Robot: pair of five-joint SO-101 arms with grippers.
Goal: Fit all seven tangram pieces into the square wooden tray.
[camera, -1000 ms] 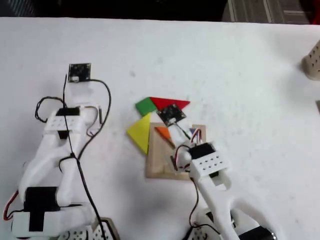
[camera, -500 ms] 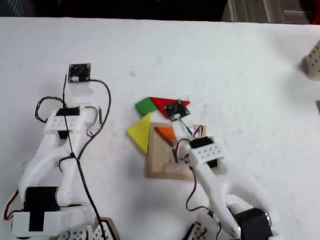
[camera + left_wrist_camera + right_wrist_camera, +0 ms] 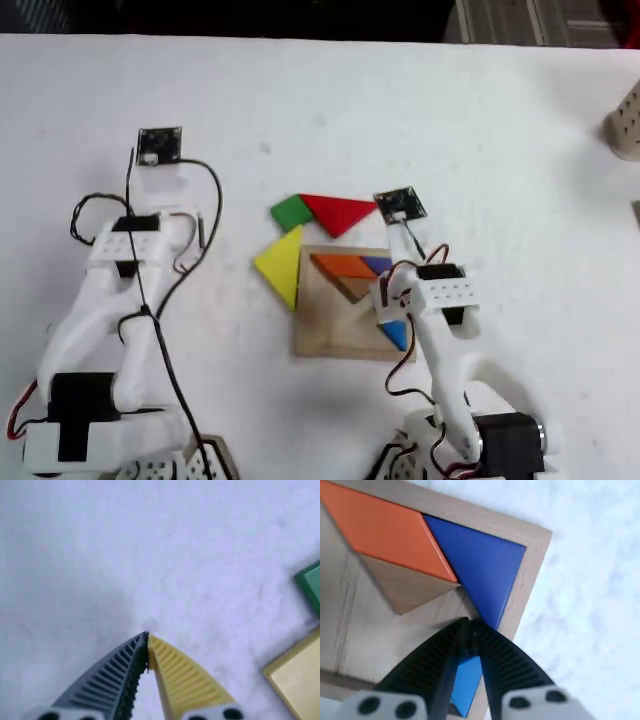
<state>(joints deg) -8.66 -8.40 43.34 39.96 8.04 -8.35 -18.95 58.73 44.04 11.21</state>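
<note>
**Four pieces in the tray, three outside on the desk**

The high view took in the whole wooden tray. The orange piece, dark blue triangle, tan triangle and light blue piece lay inside it, with bare floor on the near side. The yellow triangle lay against one tray edge. The green piece and red triangle touched each other just past the far edge, with open desk beyond them.

The right wrist view showed the right gripper above the dark blue triangle's tip by the rim, its fingers pressed together on nothing. The left wrist view showed the left gripper over bare desk, its fingers meeting tip to tip and holding nothing.
</note>
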